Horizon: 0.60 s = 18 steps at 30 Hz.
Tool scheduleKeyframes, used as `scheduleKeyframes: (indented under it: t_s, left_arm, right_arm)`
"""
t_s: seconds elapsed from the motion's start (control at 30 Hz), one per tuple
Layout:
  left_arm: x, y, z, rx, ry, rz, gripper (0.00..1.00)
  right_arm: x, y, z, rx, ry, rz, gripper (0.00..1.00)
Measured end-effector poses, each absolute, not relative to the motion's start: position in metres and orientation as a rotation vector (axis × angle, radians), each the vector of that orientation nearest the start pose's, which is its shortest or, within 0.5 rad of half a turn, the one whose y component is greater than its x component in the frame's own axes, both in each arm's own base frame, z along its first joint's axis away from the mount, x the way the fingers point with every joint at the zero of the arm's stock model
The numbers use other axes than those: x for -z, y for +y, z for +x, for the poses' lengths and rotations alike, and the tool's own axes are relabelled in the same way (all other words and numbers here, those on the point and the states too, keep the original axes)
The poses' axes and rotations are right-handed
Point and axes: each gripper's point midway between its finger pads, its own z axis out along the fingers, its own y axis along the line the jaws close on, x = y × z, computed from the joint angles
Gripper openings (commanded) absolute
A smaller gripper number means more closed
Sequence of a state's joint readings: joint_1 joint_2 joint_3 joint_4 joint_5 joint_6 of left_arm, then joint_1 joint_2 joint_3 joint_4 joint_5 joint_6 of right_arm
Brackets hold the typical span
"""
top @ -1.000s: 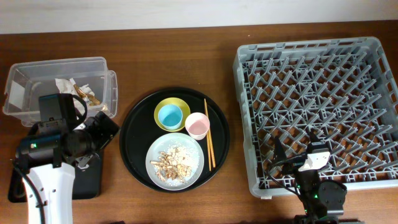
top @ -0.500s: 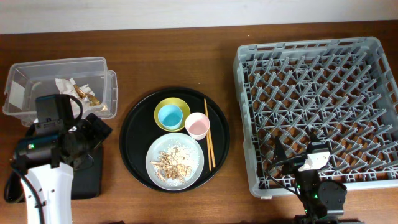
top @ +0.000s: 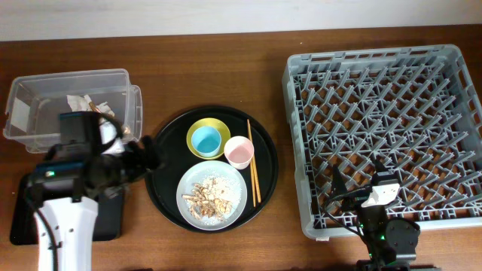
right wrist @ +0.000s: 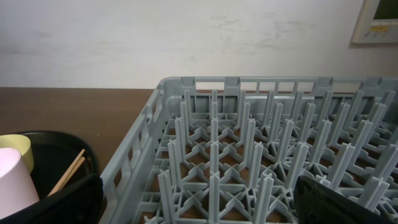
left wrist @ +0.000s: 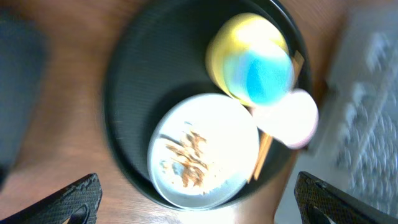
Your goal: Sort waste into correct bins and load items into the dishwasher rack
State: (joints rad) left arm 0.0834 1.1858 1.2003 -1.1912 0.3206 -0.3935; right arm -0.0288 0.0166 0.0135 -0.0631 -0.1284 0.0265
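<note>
The pale grey plate [top: 212,194] with beige-brown food scraps [top: 208,193] lies at the front of the round black tray [top: 162,181]. Behind it the light blue cup [top: 205,139] sits in the yellow bowl [top: 218,128], with the pink cup [top: 239,152] and chopsticks [top: 253,162] to the right. My left gripper [top: 147,154] is open and empty at the round tray's left edge. In the left wrist view its fingers [left wrist: 199,205] span the plate [left wrist: 217,124] from above, blurred. My right gripper [top: 357,177] is open and empty over the dishwasher rack's [top: 388,113] front edge.
The clear box [top: 68,83] at the back left holds crumpled napkins [top: 79,102] with brown bits. The shallow black tray [top: 109,218] lies in front of it, mostly under my left arm. The right wrist view shows the rack's pegs [right wrist: 261,137], the pink cup [right wrist: 12,180] and chopsticks [right wrist: 71,171].
My left arm has swung to the right, from over the shallow black tray to the left edge of the round tray. The right arm has not moved.
</note>
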Motion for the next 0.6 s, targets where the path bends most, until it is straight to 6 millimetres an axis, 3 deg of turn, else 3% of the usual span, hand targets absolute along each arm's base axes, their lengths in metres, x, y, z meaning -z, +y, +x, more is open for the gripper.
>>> scheduleKeyframes:
  t_s: [0.17,0.33,0.5,0.6]
  left_arm:
    - [-0.208,-0.087,0.263,0.625,2.712,-0.210,0.99]
    - [-0.189,-0.114,0.256,0.505,2.899,-0.040,0.99]
    - [-0.175,-0.120,0.301,0.190,2.964,0.056,0.98]
    - [-0.174,-0.117,0.337,0.080,2.881,0.000,0.77]
  right_arm:
    - [-0.161,0.015,0.246,-0.103,1.636,-0.053,0.98]
    - [-0.161,0.015,0.246,-0.103,1.637,-0.052,0.98]
    - [-0.161,0.015,0.246,-0.104,1.637,-0.052,0.98]
    - [-0.161,0.015,0.246,-0.103,1.636,-0.053,0.98]
